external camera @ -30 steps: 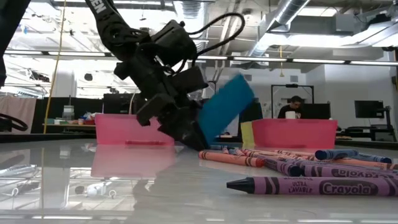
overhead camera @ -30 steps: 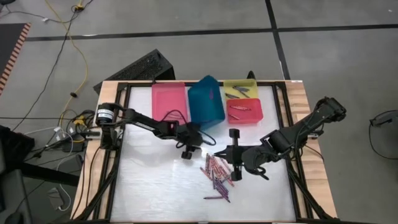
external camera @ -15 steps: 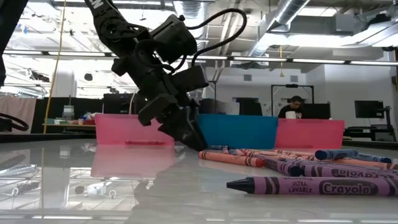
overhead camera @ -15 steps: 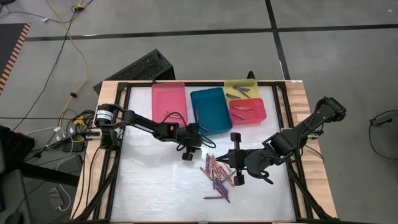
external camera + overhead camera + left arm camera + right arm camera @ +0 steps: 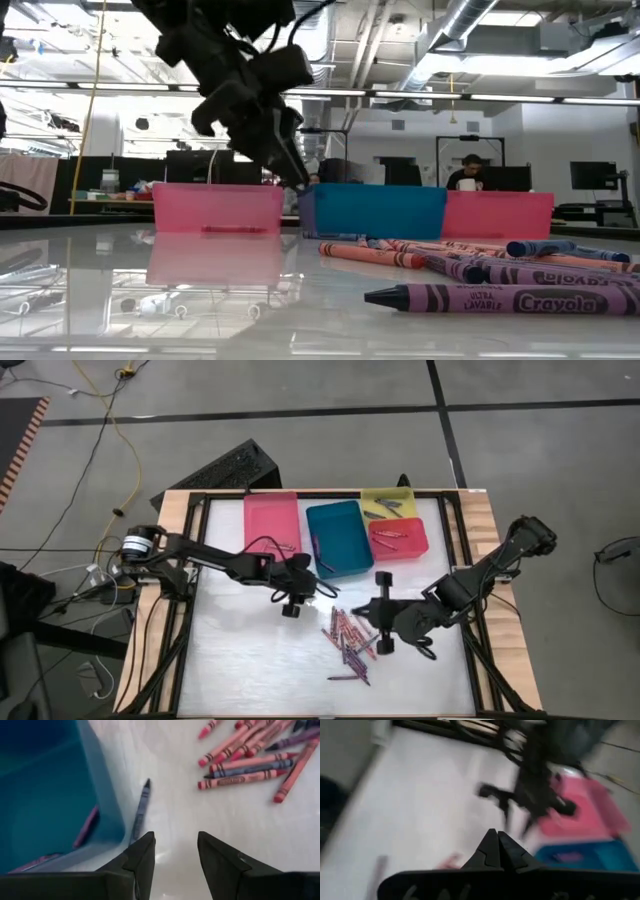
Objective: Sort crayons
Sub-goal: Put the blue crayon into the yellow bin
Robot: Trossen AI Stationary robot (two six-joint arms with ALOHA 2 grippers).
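White and glossy, the desk (image 5: 240, 650) lay under two dark robot arms, with grey floor around it and an open workshop room visible beyond. Four plastic trays stood along its far edge: a pink tray (image 5: 271, 520), a teal tray (image 5: 336, 538), a yellow tray (image 5: 387, 503) and a red tray (image 5: 398, 538). A loose pile of crayons (image 5: 350, 638) in red, pink, purple and blue was scattered on the desk, nearer than the trays and towards the right arm. A few more crayons lay inside the teal, yellow and red trays. One dark crayon (image 5: 141, 810) lay on the desk just beside the teal tray's wall. The left gripper (image 5: 292, 598) hung above the desk near that tray's near corner, its fingers (image 5: 141, 861) apart and holding nothing. The right gripper (image 5: 381, 614) hung high above the right edge of the crayon pile, its fingers pressed together and empty. A person sat far off in the room.
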